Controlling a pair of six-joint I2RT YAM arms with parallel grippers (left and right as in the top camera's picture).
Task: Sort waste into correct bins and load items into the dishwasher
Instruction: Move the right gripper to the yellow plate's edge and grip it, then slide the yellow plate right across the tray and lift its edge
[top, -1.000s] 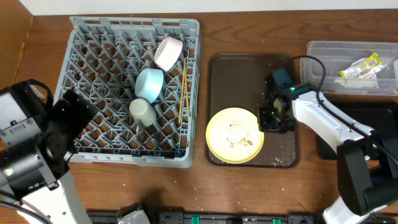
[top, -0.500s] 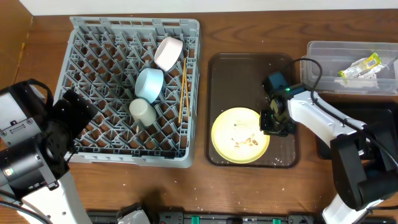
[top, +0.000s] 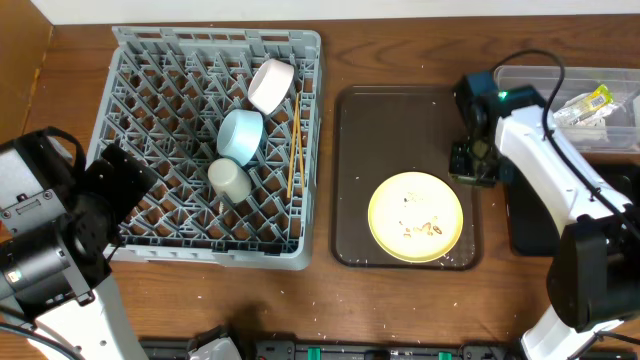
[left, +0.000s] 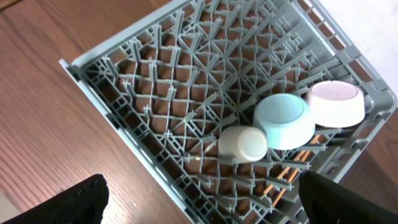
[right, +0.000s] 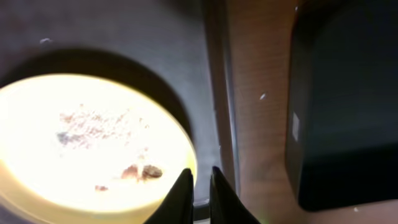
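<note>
The yellow plate (top: 415, 217) lies on the right part of the dark brown tray (top: 390, 120), with brown food scraps (top: 422, 229) on it. My right gripper (top: 474, 168) is at the plate's upper right rim. In the right wrist view its fingers (right: 199, 180) are nearly together at the edge of the plate (right: 81, 137). The grey dish rack (top: 160, 70) holds the pink bowl (top: 270, 85), light blue bowl (top: 240, 135), pale cup (top: 228, 178) and chopsticks (top: 295, 150). My left gripper (top: 125, 190) is open and empty over the rack's left edge (left: 112, 124).
The clear tub (top: 520, 85) at the far right holds the green-yellow wrapper (top: 585, 105) and a pale crumpled piece beside it. The black bin (top: 530, 225) lies below the tub, partly hidden by my right arm; it also shows in the right wrist view (right: 342, 106).
My right gripper has moved right and up the table, and the yellow plate has slid right with it across the tray. The left arm has not moved.
</note>
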